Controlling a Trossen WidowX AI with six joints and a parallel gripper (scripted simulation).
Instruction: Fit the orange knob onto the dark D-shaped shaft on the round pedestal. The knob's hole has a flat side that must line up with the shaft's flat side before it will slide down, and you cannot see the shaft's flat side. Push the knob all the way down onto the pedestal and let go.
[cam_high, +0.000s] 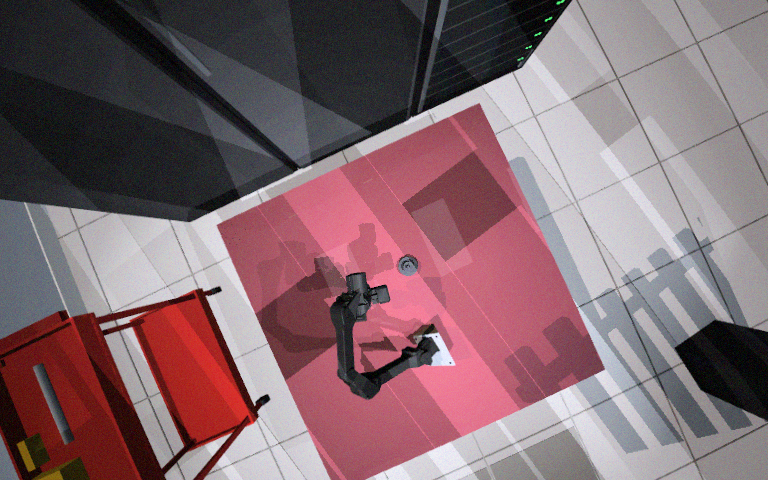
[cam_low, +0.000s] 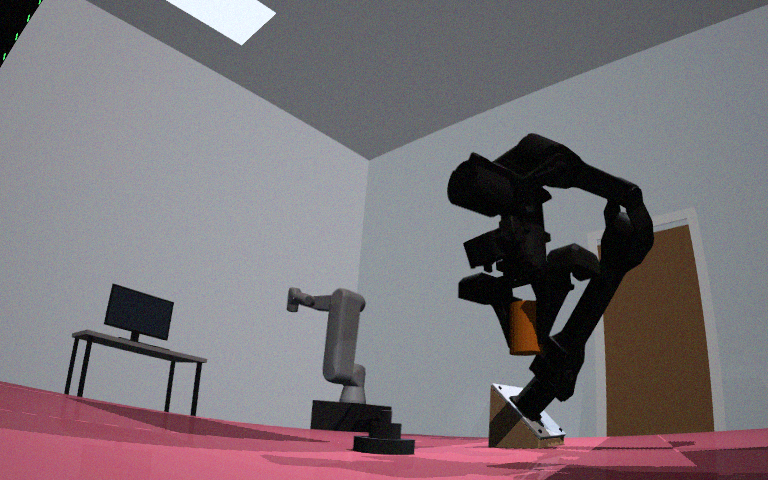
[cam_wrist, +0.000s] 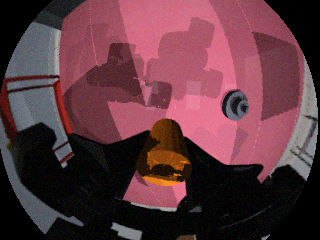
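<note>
The orange knob (cam_low: 523, 328) (cam_wrist: 165, 145) is upright between the fingers, high above the pink table top; the arm hides it in the top view. My gripper (cam_low: 522, 333) (cam_wrist: 166, 136) is shut on the knob. The round dark pedestal (cam_high: 402, 271) (cam_low: 368, 445) (cam_wrist: 230, 113) stands on the table, off to the right of the knob in the wrist view and to the left of it in the exterior view. Its shaft (cam_high: 407, 264) (cam_wrist: 243, 106) shows at the centre from above. The shaft's flat side cannot be made out.
The pink table top (cam_high: 509, 294) carries the arm's wedge-shaped mount (cam_high: 444, 353) (cam_low: 501, 416). A red cart (cam_high: 192, 367) stands beside the table, and dark cabinets (cam_high: 226, 84) stand along another edge. A grey robot arm (cam_low: 342, 339) and a desk with a monitor (cam_low: 138, 311) are in the background.
</note>
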